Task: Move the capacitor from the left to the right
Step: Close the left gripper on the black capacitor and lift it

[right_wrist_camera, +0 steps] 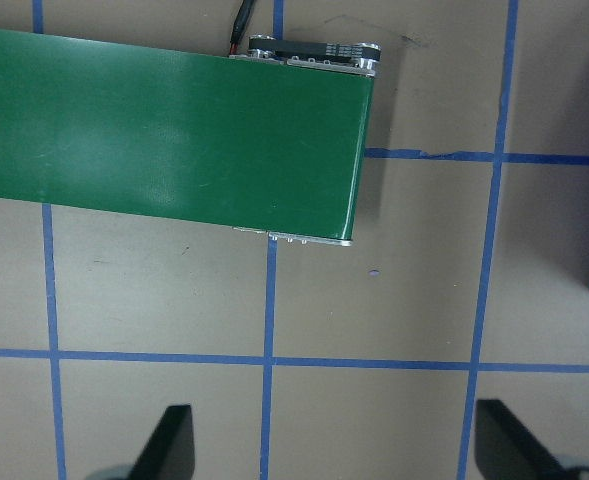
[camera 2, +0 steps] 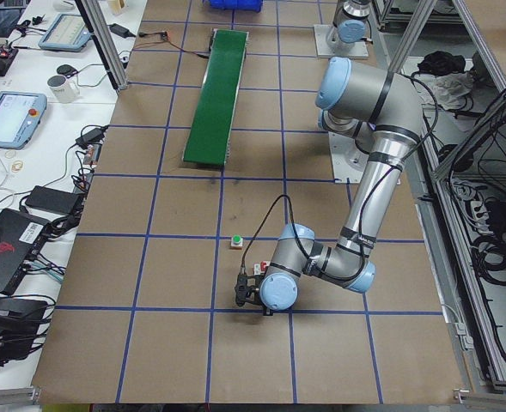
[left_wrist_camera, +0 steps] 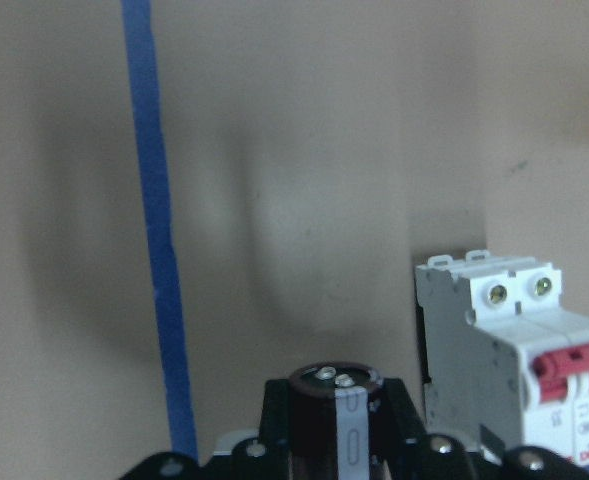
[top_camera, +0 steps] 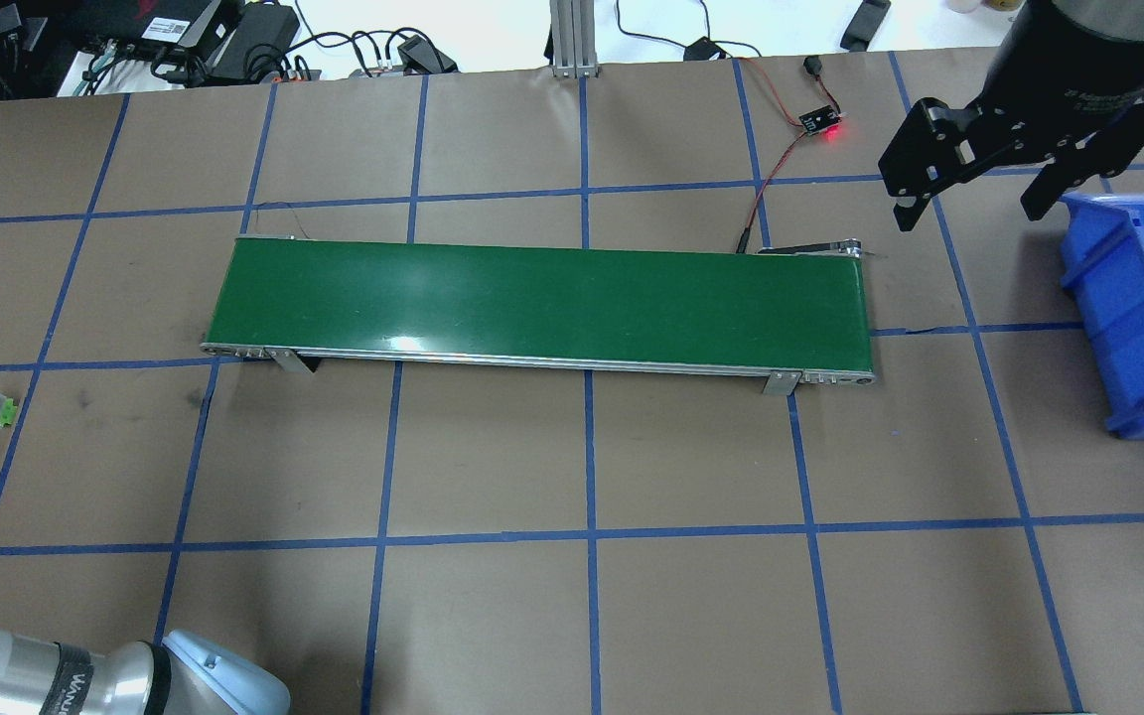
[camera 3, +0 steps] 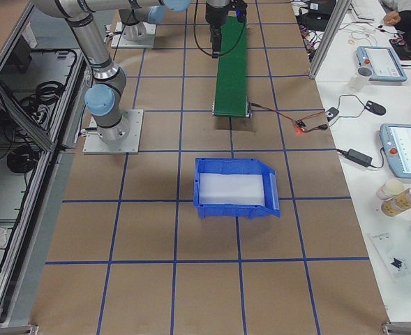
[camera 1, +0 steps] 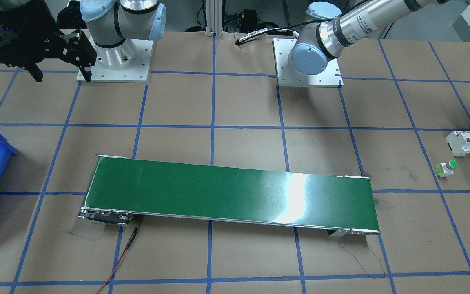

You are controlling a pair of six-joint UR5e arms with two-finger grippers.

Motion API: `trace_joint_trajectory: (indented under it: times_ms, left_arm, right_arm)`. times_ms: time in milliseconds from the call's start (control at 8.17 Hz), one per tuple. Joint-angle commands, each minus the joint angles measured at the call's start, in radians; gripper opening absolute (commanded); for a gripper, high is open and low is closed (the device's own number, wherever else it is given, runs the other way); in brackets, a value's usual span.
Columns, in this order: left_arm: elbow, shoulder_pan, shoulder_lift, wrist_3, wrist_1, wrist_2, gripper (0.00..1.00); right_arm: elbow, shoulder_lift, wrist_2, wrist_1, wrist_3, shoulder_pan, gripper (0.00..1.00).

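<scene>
While the left tool (left_wrist_camera: 336, 415) pinches the capacitor (left_wrist_camera: 326, 395) by its smooth, stiff sides, it looks light and slippery; the right tool (right_wrist_camera: 336, 435) is spread.

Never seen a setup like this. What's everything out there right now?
capacitor: one, dark with a silver stripe, between the left gripper's fingers
breaker: one, white with red switches, beside the capacitor
button: one, white with green cap, near the breaker
conveyor belt: one, green, mid-table
bin: one, blue, at the robot's right end
left gripper: one, black, low at the table, closed on the capacitor
right gripper: one, black, open, raised near the bin
</scene>
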Motion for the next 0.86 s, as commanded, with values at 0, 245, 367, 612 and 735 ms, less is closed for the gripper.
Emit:
trace_joint_trajectory:
  times_ms: [0, 245, 367, 612, 735]
  left_arm:
    - [-0.001, 0.018, 0.075, 0.013, -0.001, 0.003, 0.0]
    - [-0.002, -0.003, 0.156, 0.013, -0.016, 0.001, 0.0]
    - [-0.004, -0.059, 0.195, -0.008, -0.041, 0.001, 0.0]
    - [-0.005, -0.225, 0.261, -0.147, -0.059, 0.099, 0.0]
    - [-0.007, -0.296, 0.275, -0.234, -0.119, 0.112, 0.0]
  right_arm:
    - [-0.002, -0.001, 0.0, 0.0, -0.001, 0.0, 1.0]
    - [0.0, 0.001, -0.004, 0.001, -0.001, -0.002, 1.0]
    - [0.0, 0.001, -0.006, 0.0, -0.001, -0.002, 1.0]
    - [0.0, 0.001, -0.007, 0.001, -0.001, -0.002, 1.0]
    - [0.0, 0.001, -0.006, 0.001, -0.001, -0.002, 1.0]
